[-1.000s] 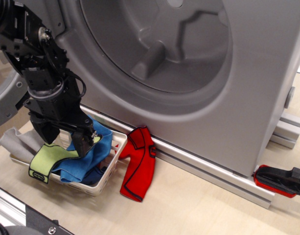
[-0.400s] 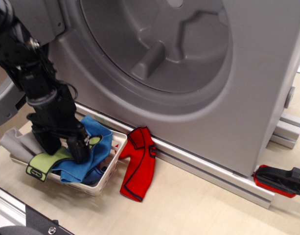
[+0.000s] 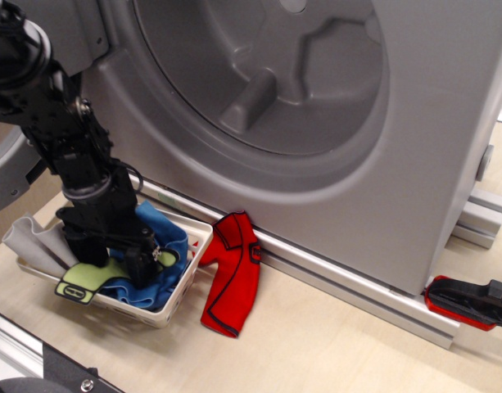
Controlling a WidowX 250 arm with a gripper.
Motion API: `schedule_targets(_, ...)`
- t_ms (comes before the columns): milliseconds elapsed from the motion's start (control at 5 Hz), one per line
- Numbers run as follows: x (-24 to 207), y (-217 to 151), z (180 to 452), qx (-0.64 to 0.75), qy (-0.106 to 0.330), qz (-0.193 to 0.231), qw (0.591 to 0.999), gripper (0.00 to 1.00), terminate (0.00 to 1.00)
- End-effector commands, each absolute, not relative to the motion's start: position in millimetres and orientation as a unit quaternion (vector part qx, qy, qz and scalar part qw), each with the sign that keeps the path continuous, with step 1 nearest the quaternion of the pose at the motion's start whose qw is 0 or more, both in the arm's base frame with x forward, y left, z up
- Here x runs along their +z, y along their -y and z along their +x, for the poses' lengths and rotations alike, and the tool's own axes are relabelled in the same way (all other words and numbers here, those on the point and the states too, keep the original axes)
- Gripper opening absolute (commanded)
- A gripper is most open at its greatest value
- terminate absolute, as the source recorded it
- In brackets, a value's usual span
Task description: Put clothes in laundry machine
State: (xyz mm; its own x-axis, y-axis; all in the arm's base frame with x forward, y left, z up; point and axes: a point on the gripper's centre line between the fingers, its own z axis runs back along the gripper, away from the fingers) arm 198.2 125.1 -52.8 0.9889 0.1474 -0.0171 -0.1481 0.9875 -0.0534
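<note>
Claw (image 3: 111,258): mine, black, lowered into the white lattice basket (image 3: 178,293), fingers parted around the lime-green garment (image 3: 91,278) and blue cloths (image 3: 156,262); whether they grip fabric, I cannot tell. Grey cloth (image 3: 33,241): draped over the basket's left end. Red shirt (image 3: 232,274): flat on the surface (image 3: 332,352), just beside the basket. Laundry machine (image 3: 316,123): behind, drum cavity open.

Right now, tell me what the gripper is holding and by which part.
Cannot be told. The gripper is pushed down into the white basket, its fingertips buried among the blue cloths and the lime-green garment, so no grip is visible.
</note>
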Motion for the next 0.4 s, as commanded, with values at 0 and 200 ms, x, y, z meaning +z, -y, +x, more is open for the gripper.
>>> schedule_targets(0, -42, -127, 205, 0.060, 0.034, 0.011, 0.998, 0.00, 0.00)
schedule_targets(200, -24, -125, 210, 0.051, 0.055, 0.036, 0.997, 0.00, 0.00)
